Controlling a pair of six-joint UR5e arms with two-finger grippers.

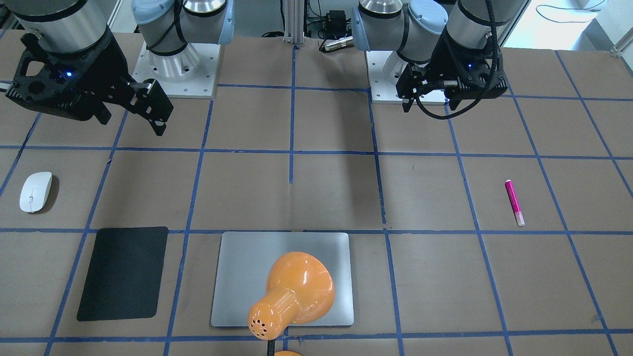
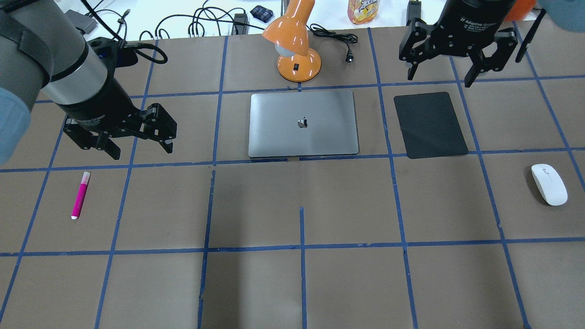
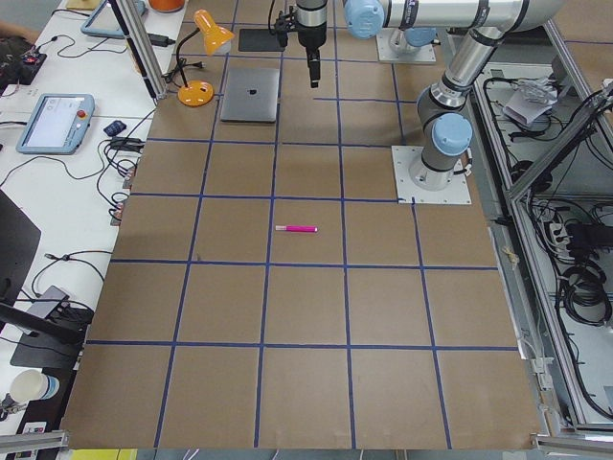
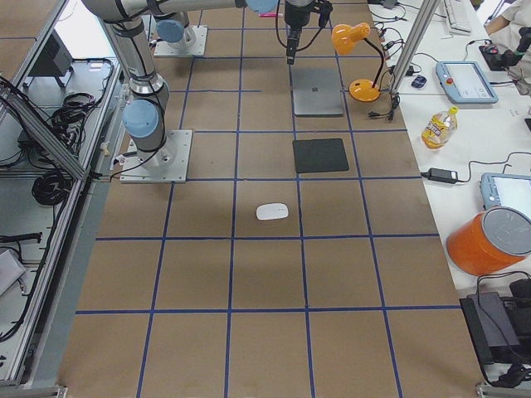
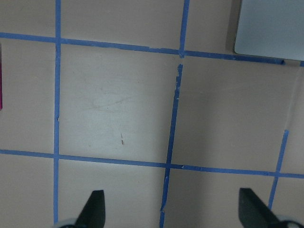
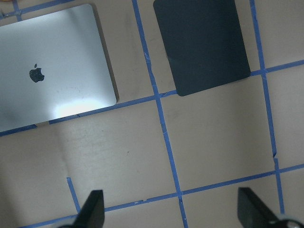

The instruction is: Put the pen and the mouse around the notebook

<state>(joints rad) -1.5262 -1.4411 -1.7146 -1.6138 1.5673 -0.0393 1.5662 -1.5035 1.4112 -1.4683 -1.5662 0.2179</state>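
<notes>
worktop (image 2: pixel 301 283): brown surface with a grid of blue tape lines; the squares nearest the robot carry nothing.

pen (image 2: pixel 80 195): magenta, lying flat on the robot's left side, pale end pointing away from the robot. it is well apart from the notebook and touches nothing else.

mouse (image 2: pixel 549 184): white, oval, lying flat on the robot's right side. it is well apart from the notebook, on the near side of the black pad and apart from it.

left gripper (image 2: pixel 141 152): hangs over the worktop to the right of the pen, between pen and notebook. jaws spread wide, nothing between them; its wrist view shows only bare worktop and tape in the gap.

notebook (image 2: pixel 303 137): silver-grey, closed, flat at the middle of the worktop, logo upward.

black pad (image 2: pixel 430 124): matte rectangle, flat, just beside the notebook on the robot's right, a gap between them.

right gripper (image 2: pixel 439 78): hangs over bare worktop on the near side of the black pad. jaws spread wide, holding nothing.

lamp (image 2: pixel 299 66): orange desk lamp, base just beyond the notebook's far edge.

bottle (image 2: pixel 363 9): yellow label, on the pale surface beyond the worktop.
</notes>
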